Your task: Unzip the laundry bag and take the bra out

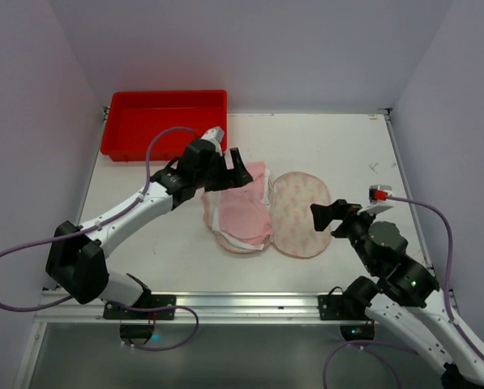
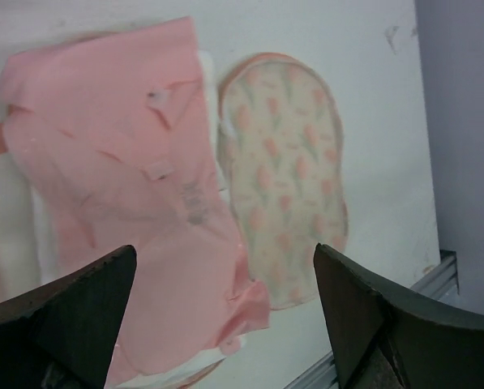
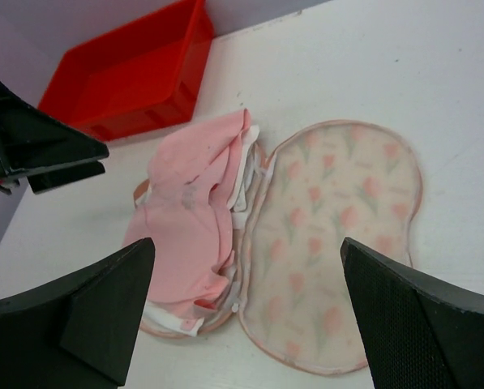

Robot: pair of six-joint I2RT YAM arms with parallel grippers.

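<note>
- Laundry bag (image 1: 240,212): floppy, light mesh, lying open and flat. Bound to bunch up and slide rather than lift in one piece, so best pinched at an edge fold or at the zip pull. Can't pick out the pull in any view, though.
- Bra (image 1: 301,212): in a crumpled heap on the left half of the laundry bag. Soft, light and bendy. Best grabbed by a loose fold, by the look of it.
- Left gripper (image 1: 232,172): hovering over the far edge of the bra, jaws spread wide, nothing in them.
- Right gripper (image 1: 327,219): right of the laundry bag, just past its outer rim, also gaping wide and empty.
- Red tray (image 1: 164,95): behind the laundry bag and to the left, close to it.
- Labels: small pale tab (image 2: 159,172) on the bra, too blurred to read. No brand or writing legible anywhere.
</note>
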